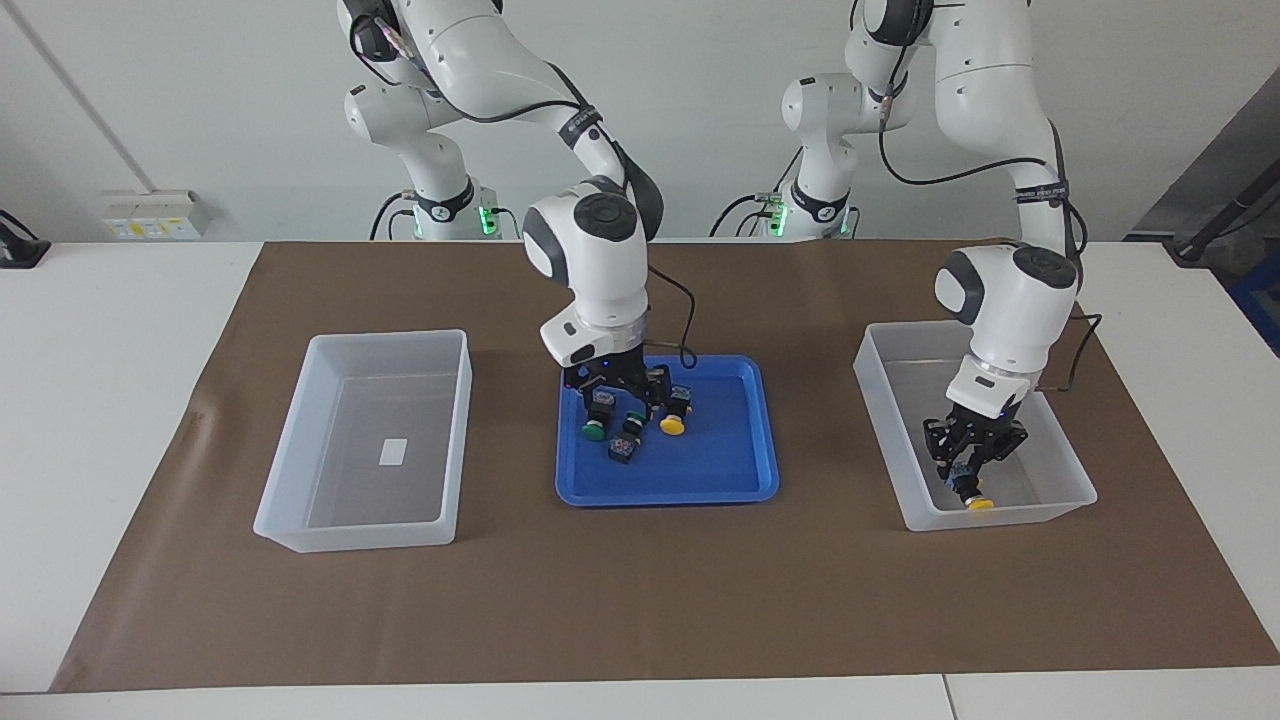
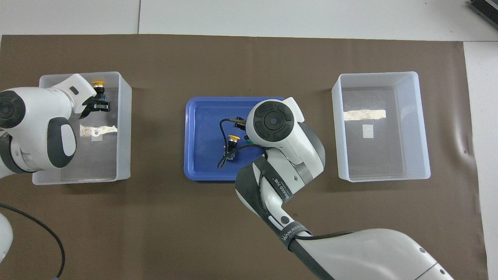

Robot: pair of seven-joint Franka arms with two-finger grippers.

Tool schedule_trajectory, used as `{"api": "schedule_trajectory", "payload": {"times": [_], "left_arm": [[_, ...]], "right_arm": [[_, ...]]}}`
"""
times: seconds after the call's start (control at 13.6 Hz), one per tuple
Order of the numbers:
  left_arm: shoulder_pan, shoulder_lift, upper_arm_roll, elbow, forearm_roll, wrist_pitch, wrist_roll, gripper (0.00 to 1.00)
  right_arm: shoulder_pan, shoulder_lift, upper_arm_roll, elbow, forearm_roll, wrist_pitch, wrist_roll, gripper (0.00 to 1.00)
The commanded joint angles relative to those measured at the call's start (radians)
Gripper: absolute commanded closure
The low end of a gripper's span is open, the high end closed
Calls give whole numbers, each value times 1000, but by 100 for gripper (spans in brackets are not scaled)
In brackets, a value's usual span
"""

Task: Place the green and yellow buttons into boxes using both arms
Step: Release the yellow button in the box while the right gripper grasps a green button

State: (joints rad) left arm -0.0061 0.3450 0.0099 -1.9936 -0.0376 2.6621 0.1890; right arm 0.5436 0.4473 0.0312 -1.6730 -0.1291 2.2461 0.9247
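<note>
The right tool crowds the blue tray over its three buttons, the left tool with a yellow button fills one box, while the other box stands open from above.

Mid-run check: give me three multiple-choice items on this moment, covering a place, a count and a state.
1. Where is the yellow button that the left gripper holds?
A. on the mat
B. inside the box at the left arm's end
C. in the other box

2. How many buttons lie in the blue tray?
A. one
B. three
C. four

3. The right gripper has its jaws:
A. open, low over the tray
B. shut on a green button
C. shut, above the mat

Answers:
1. B, it hangs between that box's walls.
2. B, two green and one yellow.
3. A, its fingertips are apart.
</note>
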Motion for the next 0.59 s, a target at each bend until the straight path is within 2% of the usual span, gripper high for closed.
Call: {"api": "schedule_trajectory", "payload": {"times": [0.0,0.07,0.15,0.37,0.51], "left_arm": [[21,35,-11,27,-18,27,55,67],[18,37,-8,26,-19,38,55,17],[17,37,-8,24,-19,45,55,0],[9,25,-7,24,-19,33,52,0],[9,-41,-7,22,-19,-25,49,0]], "right_arm": [[-10,42,-2,29,-60,38,20,3],[-7,51,-2,29,-60,41,22,4],[-4,54,-2,29,-60,41,22,7],[1,57,-2,29,-52,50,23,20],[3,57,-1,12,-46,82,23,33]]}}
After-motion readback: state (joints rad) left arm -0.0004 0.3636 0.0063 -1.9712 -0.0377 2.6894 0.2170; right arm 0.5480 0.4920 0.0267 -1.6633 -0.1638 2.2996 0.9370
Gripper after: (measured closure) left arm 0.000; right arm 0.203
